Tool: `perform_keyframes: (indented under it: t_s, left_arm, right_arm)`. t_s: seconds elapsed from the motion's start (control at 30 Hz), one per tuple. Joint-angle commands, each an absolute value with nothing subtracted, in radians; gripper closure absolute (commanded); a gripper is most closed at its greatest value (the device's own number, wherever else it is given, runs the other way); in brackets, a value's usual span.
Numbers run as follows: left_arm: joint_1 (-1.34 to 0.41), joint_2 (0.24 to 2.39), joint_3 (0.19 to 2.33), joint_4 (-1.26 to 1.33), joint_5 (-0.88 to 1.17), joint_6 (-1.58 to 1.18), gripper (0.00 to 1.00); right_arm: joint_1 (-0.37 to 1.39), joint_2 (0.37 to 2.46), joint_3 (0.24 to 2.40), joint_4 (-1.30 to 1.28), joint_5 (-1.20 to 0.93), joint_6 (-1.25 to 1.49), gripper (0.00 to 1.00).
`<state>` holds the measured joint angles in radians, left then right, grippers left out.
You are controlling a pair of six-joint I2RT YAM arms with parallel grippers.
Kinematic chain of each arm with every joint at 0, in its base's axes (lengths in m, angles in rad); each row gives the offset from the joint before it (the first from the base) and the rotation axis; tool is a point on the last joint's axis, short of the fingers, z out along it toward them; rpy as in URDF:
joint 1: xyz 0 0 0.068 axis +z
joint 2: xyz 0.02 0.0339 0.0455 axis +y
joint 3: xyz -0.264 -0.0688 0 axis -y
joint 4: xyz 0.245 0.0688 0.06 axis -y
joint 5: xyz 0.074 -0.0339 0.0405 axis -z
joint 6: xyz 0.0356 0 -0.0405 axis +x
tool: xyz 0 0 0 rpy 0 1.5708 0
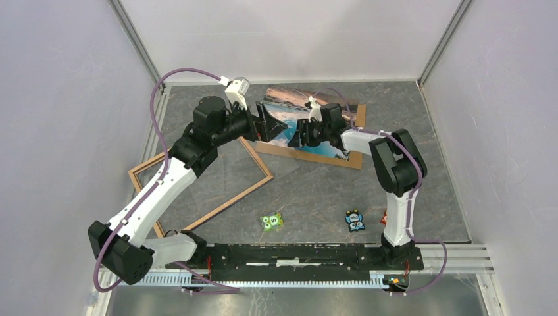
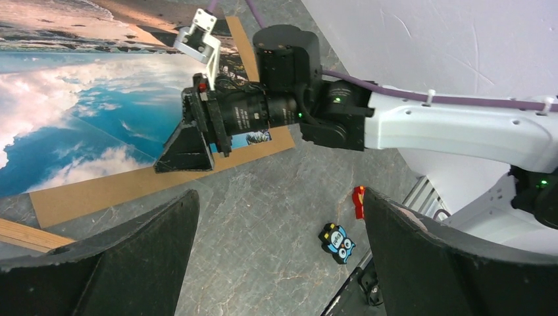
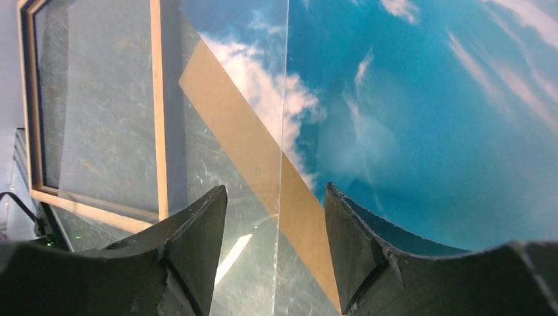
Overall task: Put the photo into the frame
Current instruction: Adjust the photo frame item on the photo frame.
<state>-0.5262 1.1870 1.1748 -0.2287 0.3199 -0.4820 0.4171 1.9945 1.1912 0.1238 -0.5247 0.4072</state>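
Note:
The photo (image 1: 287,100) of blue sky and clouds lies face up on a brown cardboard backing board (image 1: 309,156) at the back of the table. The wooden frame (image 1: 231,202) lies empty to its front left, back side up. My right gripper (image 1: 299,135) hovers low over the photo's left part (image 3: 428,118), open, nothing pinched. The straight edge of a clear sheet (image 3: 283,131) runs between its fingers, over the board (image 3: 263,151) and towards the frame rail (image 3: 156,105). My left gripper (image 1: 270,124) faces it from the left, wide open (image 2: 281,194) high over the photo's left edge.
A green toy (image 1: 271,222), a blue owl toy (image 1: 355,221) and a small red piece (image 1: 383,217) lie near the front rail. The right arm's wrist (image 2: 263,108) sits close in front of the left gripper. Cage walls enclose the grey table.

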Motion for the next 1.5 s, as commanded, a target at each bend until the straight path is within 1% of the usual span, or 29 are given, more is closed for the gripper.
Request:
perform_keyframes:
  t_s: [0.0,0.17,0.3,0.47,0.67,0.87,0.9,1.13,1.3,1.47]
  left_arm:
    - [-0.531,1.176,1.170,-0.179,0.349,-0.518,0.01]
    - [-0.532,1.183,1.172,-0.179,0.352,-0.521,0.01]
    - [-0.531,1.189,1.168,-0.172,0.361,-0.529,0.01]
    - [-0.531,1.192,1.164,-0.166,0.363,-0.532,0.01]
    - [-0.531,1.192,1.164,-0.165,0.362,-0.531,0.01]
    - [-0.529,1.193,1.164,-0.166,0.362,-0.531,0.01]
    - [-0.530,1.193,1.164,-0.165,0.362,-0.530,0.01]
    - [-0.528,1.185,1.164,-0.166,0.362,-0.529,0.01]
    - [-0.528,1.176,1.164,-0.165,0.364,-0.530,0.01]
    - [-0.527,1.172,1.164,-0.164,0.365,-0.532,0.02]
  right_arm:
    - [0.415,2.058,1.292,0.108,-0.668,0.415,0.39]
    - [0.412,2.101,1.312,0.141,-0.722,0.439,0.41]
    - [0.413,2.134,1.311,0.214,-0.771,0.486,0.44]
    - [0.413,2.176,1.312,0.317,-0.840,0.540,0.52]
    - [0.417,2.205,1.304,0.449,-0.880,0.598,0.71]
    - [0.420,2.245,1.253,0.726,-0.935,0.761,0.96]
    - [0.420,2.255,1.254,0.733,-0.939,0.763,0.99]
    - [0.423,2.281,1.247,0.795,-0.996,0.712,1.00]
    - [0.423,2.305,1.225,1.011,-1.015,0.854,1.00]
    - [0.429,2.351,1.210,1.305,-1.009,1.048,1.00]
